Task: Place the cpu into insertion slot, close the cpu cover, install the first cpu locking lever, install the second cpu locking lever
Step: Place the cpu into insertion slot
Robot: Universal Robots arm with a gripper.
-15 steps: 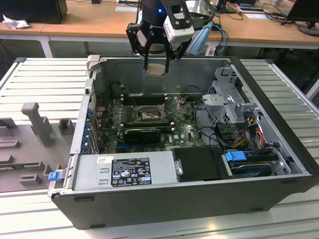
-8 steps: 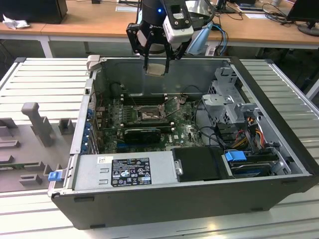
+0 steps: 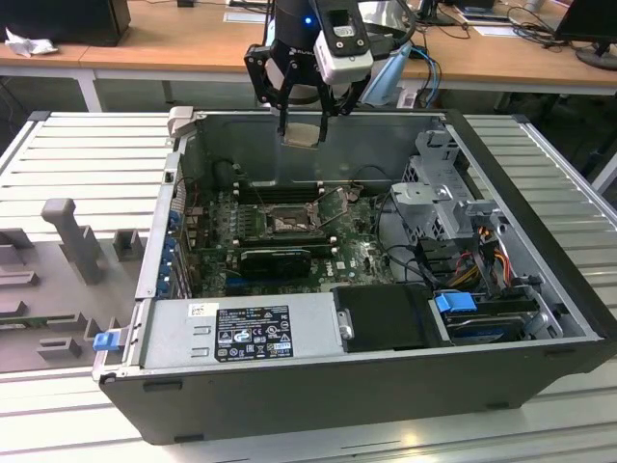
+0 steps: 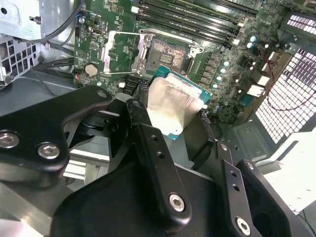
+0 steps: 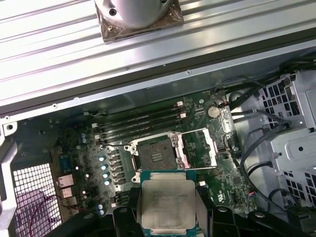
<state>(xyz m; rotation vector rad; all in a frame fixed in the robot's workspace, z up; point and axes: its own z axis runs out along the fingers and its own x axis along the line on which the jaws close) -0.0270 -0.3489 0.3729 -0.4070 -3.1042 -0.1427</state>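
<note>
cpu (image 5: 168, 203) level, lid up (gripper (image 3: 304, 131) clamped)

Cpu (image 5: 168, 205), first wrist view: edge nearest gripper (image 5: 170, 219) body hidden from us, sides tucked against fingers (image 5: 126, 217). Second wrist view: we lose one cpu corner behind dark finger. Exterior view: arm (image 3: 299, 24) cut off by top edge; slot (image 3: 287, 222) too small, we cannot make out its detail; table (image 3: 540, 164) cut off at edges.
</note>
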